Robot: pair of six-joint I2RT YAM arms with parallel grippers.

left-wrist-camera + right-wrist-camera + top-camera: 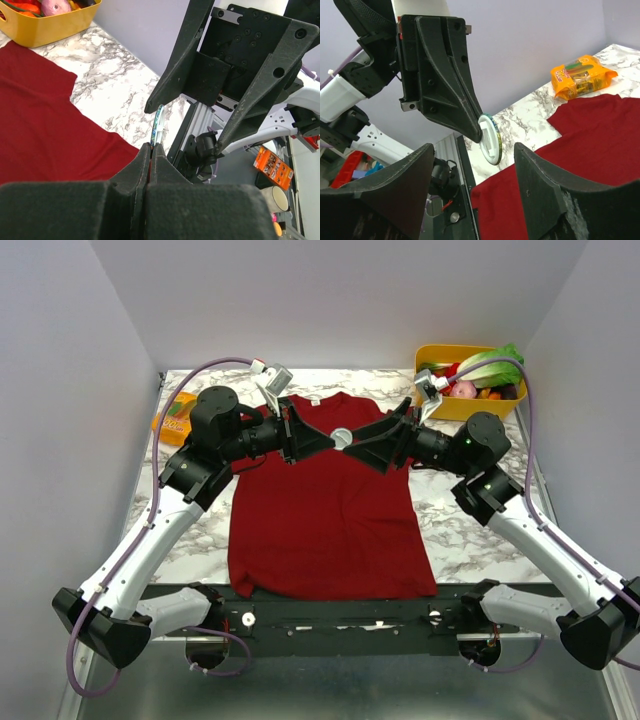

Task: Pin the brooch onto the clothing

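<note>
The dark red T-shirt lies flat on the marble table, collar at the far side. My left gripper hovers above its chest and is shut on the brooch, a small round pale disc. In the left wrist view my left gripper pinches the brooch edge-on above the shirt. My right gripper faces it, open and empty. In the right wrist view my right gripper stands open around the brooch without touching it, shirt below.
A yellow bin of toy vegetables stands at the back right, also in the left wrist view. An orange snack packet lies at the back left, also in the right wrist view. A black rail runs along the front edge.
</note>
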